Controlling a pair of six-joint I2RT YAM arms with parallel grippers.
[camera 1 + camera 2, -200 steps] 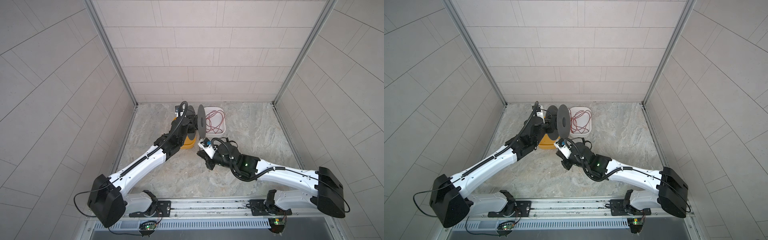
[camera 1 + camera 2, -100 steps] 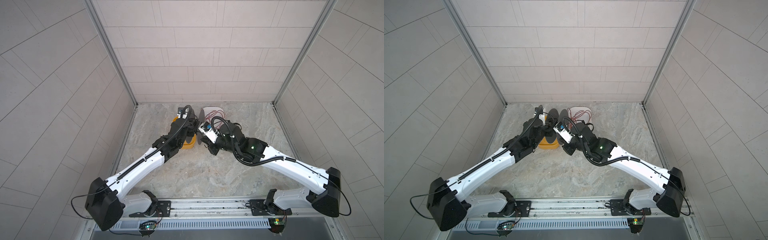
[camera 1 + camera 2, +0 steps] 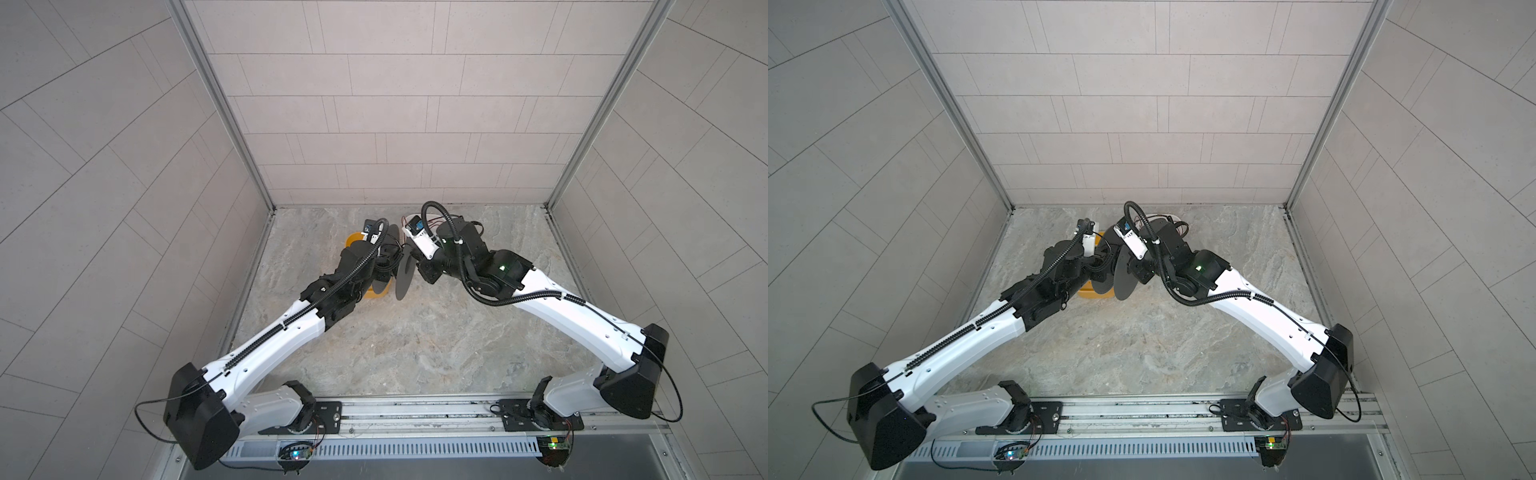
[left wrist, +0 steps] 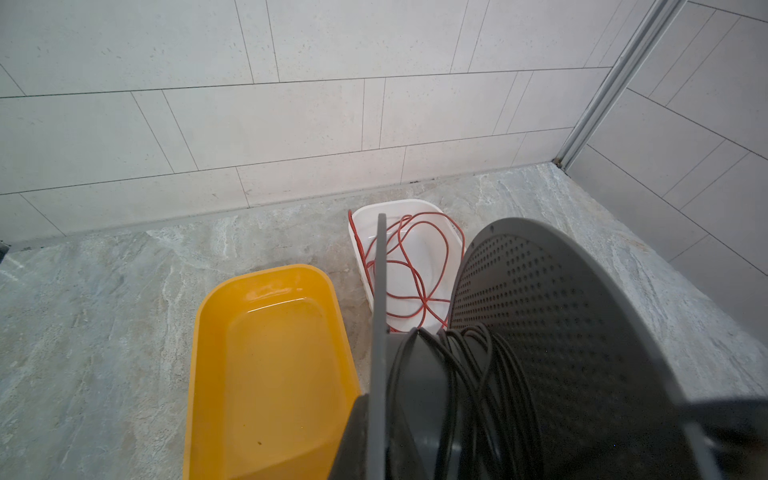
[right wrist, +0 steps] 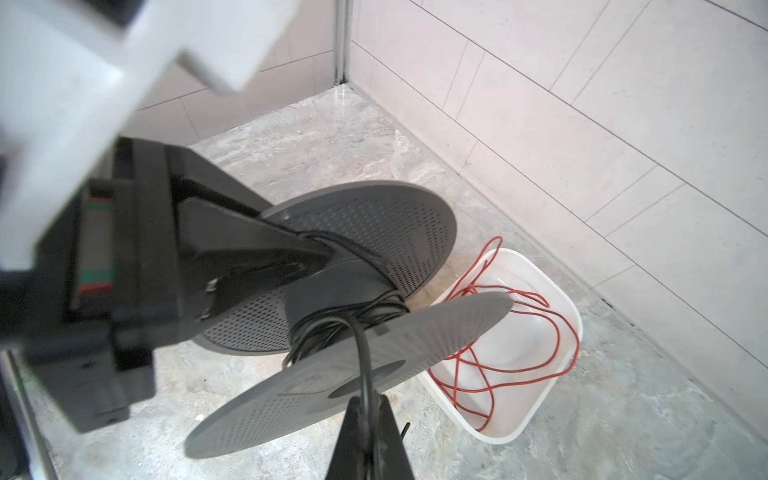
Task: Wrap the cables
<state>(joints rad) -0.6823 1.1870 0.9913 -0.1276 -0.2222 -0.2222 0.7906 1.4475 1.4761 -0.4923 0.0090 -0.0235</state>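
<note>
1. Left tool (image 5: pixel 299 232): closed narrow on one perforated flange of the grey spool (image 5: pixel 291 403), with one finger on each face. It holds the spool above the worktop (image 3: pixel 395 353).
2. Spool position: just below frame centre in both top views, between the two wrists.
3. Black cable (image 5: pixel 365 357): several loose turns lie on the spool hub between the flanges. One strand leaves the hub and crosses the rim of the free flange.
4. Right tool (image 5: pixel 368 411): fully closed, pinching that strand between its fingertips, just beside the free flange.
5. Yellow tray (image 4: pixel 270 353): on the worktop near the rear wall, left of the spool in a top view.
6. White tray (image 5: pixel 540 274): just beside the yellow tray; it contains the loose red wire (image 5: pixel 473 289).
</note>
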